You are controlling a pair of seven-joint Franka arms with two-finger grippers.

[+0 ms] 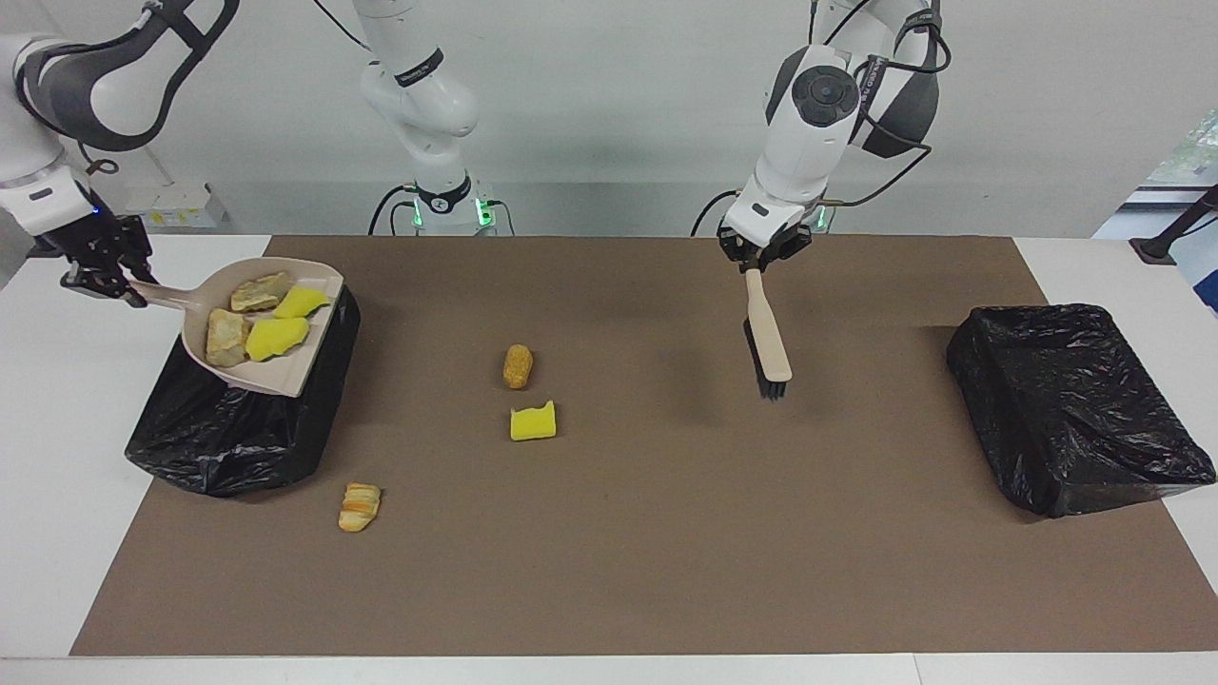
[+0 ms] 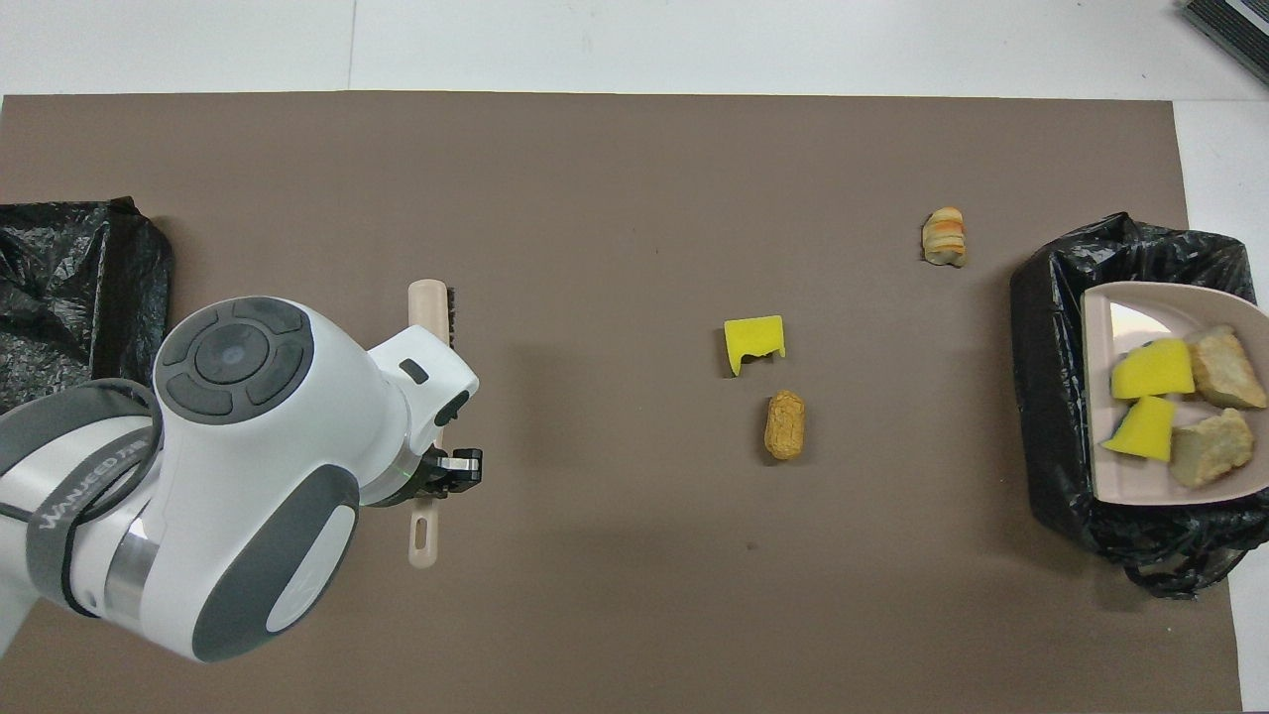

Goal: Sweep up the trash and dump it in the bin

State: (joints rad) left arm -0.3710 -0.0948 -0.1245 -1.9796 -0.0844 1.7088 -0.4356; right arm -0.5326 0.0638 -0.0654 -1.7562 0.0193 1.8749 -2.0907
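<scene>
loaded dustpan [image 1: 262, 328] held over the bin [image 1: 238, 419] at the left of the facing view, not yet tipped.
right gripper [image 1: 105, 276] is clamped on the pan's handle; left gripper [image 1: 758, 262] is closed on the brush [image 1: 769, 338], waiting upper centre. four scraps ride in the pan; a yellow sponge chunk [image 1: 533, 421], a brown bread piece [image 1: 517, 366] and a striped roll [image 1: 359, 506] lie on the counter. the pan's lip overhangs the bin's edge, so a quick tilt could spill scraps onto the mat.
</scene>
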